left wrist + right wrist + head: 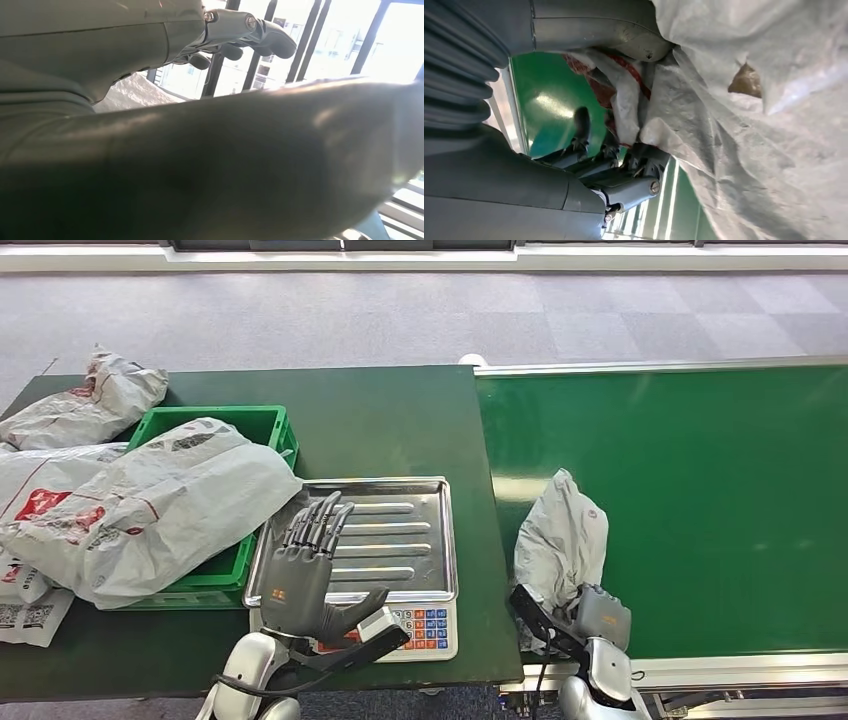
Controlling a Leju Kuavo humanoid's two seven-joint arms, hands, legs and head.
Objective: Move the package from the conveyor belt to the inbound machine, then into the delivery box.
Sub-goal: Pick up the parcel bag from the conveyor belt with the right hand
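At the far left of the dark green counter (pixel 400 410) lie several grey-white mail bags (pixel 85 400), some with red print. One large bag (pixel 170 505) sprawls over the green delivery box (pixel 255 425), covering most of its opening and hanging past its left side. Just right of the box sits the inbound machine (pixel 420 625), a scale with a ribbed steel tray (pixel 395 530) and a coloured keypad at its near edge. The left hand (pixel 305 575) hovers over the near left part of that tray, released, palm down, fingers straight and together pointing far, thumb stretched right toward the keypad; it holds nothing. Right of the counter runs the bright green conveyor belt (pixel 690 500), with a metal rail along its far edge. The package (pixel 560 540), a crumpled grey-white bag, lies on the belt near its left, near corner. The right hand (pixel 590 618) is at the package's near end; in the right wrist view its thumb (pixel 624 35) presses one side of the plastic and its dark fingers (pixel 624 172) curl under the other, grasping the bag.
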